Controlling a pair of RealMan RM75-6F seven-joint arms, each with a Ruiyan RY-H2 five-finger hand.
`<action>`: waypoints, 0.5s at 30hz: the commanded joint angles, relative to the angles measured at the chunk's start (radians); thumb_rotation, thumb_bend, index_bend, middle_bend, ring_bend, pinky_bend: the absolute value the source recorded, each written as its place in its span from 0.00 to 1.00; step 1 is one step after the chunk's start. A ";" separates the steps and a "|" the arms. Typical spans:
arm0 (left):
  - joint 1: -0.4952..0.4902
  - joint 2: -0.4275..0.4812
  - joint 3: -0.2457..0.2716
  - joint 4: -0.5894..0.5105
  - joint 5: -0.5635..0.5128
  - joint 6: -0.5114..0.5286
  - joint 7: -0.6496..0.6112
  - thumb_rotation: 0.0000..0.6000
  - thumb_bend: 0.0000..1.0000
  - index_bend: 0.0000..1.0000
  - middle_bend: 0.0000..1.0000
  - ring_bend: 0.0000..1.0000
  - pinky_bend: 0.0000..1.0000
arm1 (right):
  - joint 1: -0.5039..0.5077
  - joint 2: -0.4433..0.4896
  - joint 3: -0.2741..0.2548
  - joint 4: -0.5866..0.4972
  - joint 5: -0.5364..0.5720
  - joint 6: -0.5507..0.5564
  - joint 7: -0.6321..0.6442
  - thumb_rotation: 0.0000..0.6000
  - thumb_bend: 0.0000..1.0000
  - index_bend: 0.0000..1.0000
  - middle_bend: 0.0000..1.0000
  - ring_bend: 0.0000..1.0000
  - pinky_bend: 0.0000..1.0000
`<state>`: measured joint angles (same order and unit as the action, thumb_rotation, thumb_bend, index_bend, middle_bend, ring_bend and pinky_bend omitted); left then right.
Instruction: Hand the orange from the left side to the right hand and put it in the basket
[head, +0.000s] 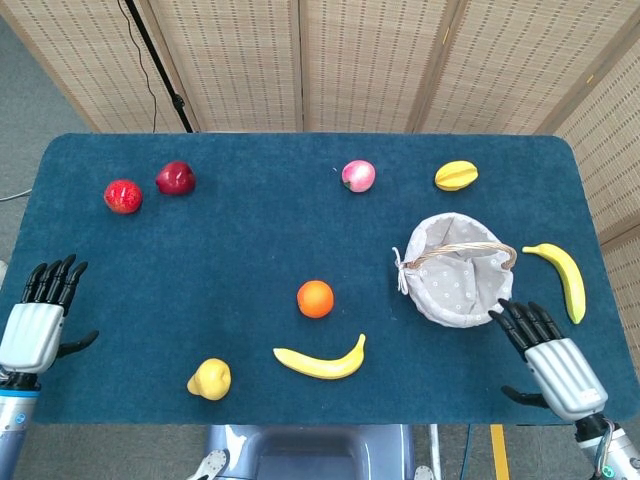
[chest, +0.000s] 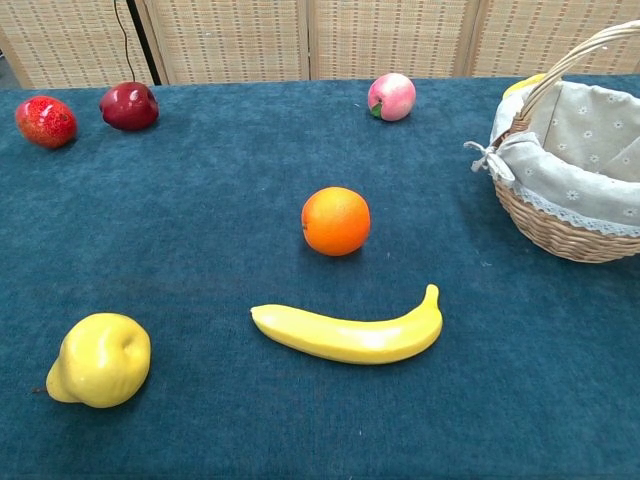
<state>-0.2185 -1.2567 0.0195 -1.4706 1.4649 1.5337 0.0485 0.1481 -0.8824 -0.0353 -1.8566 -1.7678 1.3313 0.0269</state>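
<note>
Woven-panel screens back a table (head: 250, 250) with a dark blue cloth top.

Orange (head: 315, 298): free on the cloth near the middle, nothing touching it; a yellow banana (head: 321, 361) lies just in front of it.

Basket (head: 458, 270): wicker, cloth-lined, to the right of the orange, apparently empty.

Left hand (head: 33, 318): at the left table edge, fingers apart, holding nothing, well apart from the orange.

Right hand (head: 553, 359): near the basket's front right, fingers spread, empty.

Step, as judged: pickup not yet begun. Next move calls for the right hand to reach toward the basket.
</note>
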 joint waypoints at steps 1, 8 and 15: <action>0.007 -0.009 -0.011 0.017 -0.008 -0.008 -0.018 1.00 0.00 0.00 0.00 0.00 0.00 | 0.045 0.032 -0.029 -0.077 -0.039 -0.076 -0.020 1.00 0.00 0.00 0.00 0.00 0.00; 0.012 -0.007 -0.028 0.040 -0.011 -0.031 -0.039 1.00 0.00 0.00 0.00 0.00 0.00 | 0.131 -0.025 0.010 -0.108 0.042 -0.213 -0.085 1.00 0.00 0.00 0.00 0.00 0.00; 0.006 -0.015 -0.038 0.059 -0.013 -0.065 -0.052 1.00 0.00 0.00 0.00 0.00 0.00 | 0.227 -0.110 0.061 -0.092 0.159 -0.354 -0.150 1.00 0.00 0.00 0.00 0.00 0.00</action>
<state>-0.2112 -1.2700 -0.0172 -1.4140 1.4524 1.4722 -0.0027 0.3454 -0.9638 0.0054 -1.9544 -1.6421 1.0117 -0.0985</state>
